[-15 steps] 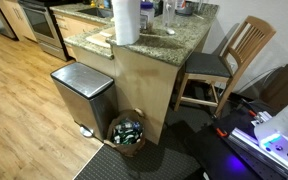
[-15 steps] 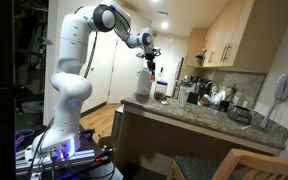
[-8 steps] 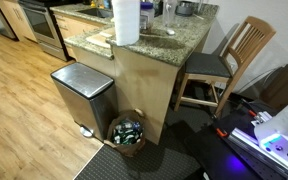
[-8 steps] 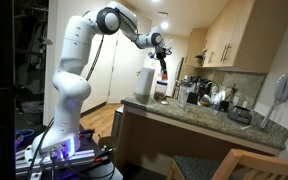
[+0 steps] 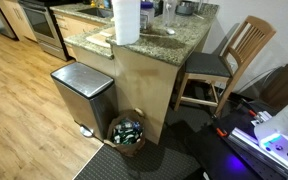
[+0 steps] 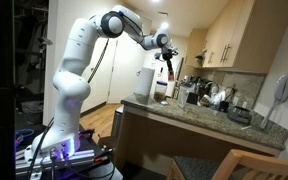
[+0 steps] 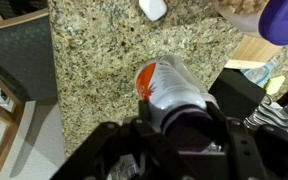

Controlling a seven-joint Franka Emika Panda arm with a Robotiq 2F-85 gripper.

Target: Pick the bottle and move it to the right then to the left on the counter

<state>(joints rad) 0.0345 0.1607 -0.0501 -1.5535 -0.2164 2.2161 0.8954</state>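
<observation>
My gripper [image 7: 180, 112] is shut on the bottle [image 7: 170, 84], a pale bottle with a reddish-orange far end and a dark cap towards the wrist camera. It hangs in the air above the speckled granite counter [image 7: 92, 62]. In an exterior view the gripper [image 6: 168, 60] holds the bottle [image 6: 170, 73] upright, well above the counter [image 6: 198, 115] and beside the paper towel roll [image 6: 144, 82]. In an exterior view the counter [image 5: 176, 45] shows, but the gripper and bottle are out of frame.
A tall white paper towel roll [image 5: 126, 20] and a clear glass container [image 5: 169, 14] stand on the counter. A steel trash bin [image 5: 82, 92], a basket of cans [image 5: 127, 132] and a wooden chair [image 5: 234, 55] stand by the counter. Kitchenware [image 6: 216, 97] crowds the counter's far end.
The arm has carried the bottle sideways over the counter, away from above the paper towel roll and towards the cabinets. The grip has not changed.
</observation>
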